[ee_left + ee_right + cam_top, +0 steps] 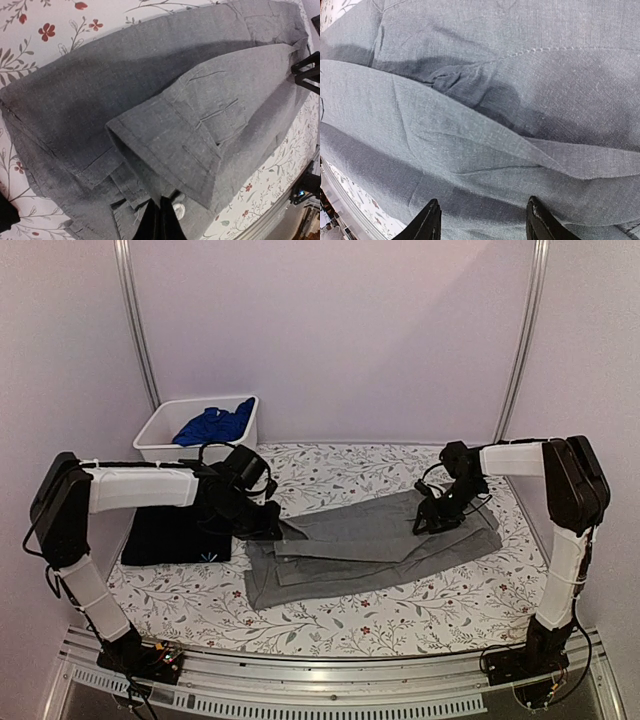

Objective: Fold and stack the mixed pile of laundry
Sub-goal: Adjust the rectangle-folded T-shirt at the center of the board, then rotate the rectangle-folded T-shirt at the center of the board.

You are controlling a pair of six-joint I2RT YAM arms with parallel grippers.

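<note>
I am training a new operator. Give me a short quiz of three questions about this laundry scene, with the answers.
1. True or false: the right gripper is open over the grey shirt.
2. Where is the blue garment? A) in the white bin B) on the grey shirt C) in the left gripper
3. Fill in: beside the grey shirt, on the left arm's side, lies a folded ___ T-shirt.
Key: 1 true; 2 A; 3 black.
</note>
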